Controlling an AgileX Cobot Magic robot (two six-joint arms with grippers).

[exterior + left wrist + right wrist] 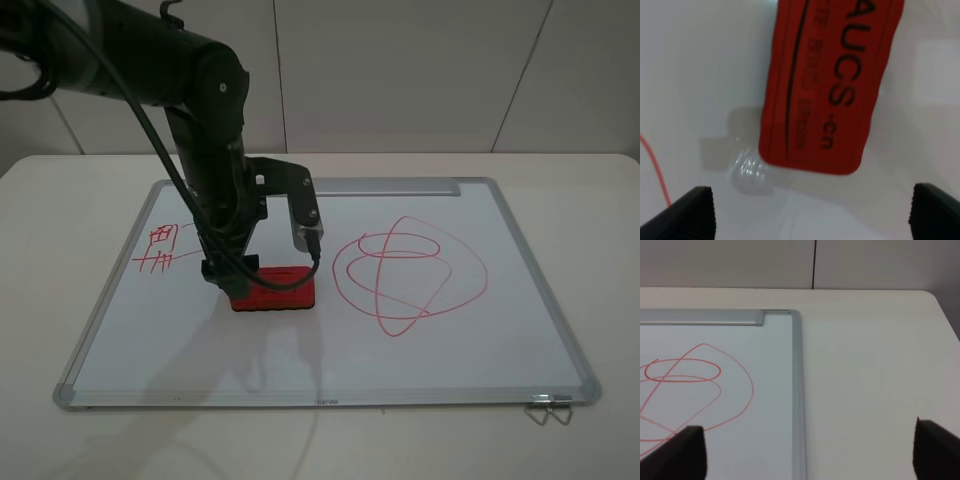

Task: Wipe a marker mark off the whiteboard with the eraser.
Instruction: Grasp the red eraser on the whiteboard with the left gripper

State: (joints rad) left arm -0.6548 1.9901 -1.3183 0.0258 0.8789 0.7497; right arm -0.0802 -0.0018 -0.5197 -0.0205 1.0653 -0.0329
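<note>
Little of the task looks done so far; the marker mark [160, 250], a boxy red scribble near the left edge of the whiteboard [200, 350], shows whole and unsmudged, with every stroke in place; the eraser [272, 292] lies flat on the board, red top up, between that mark and the larger drawing of overlapping ovals [410, 275], near the mark but not touching it; the left tool [812, 215] hangs just over the eraser with its jaws wide, and in the left wrist view the block sits ahead of the two tips and not between them, so I judge it not yet gripped; the right tool [810, 455] is likewise wide and holds nothing, held up out of the head camera's view; what is left, as I read it, is nearly everything: closing on the eraser, carrying it over to the scribble, and rubbing the strokes away while sparing the ovals.
</note>
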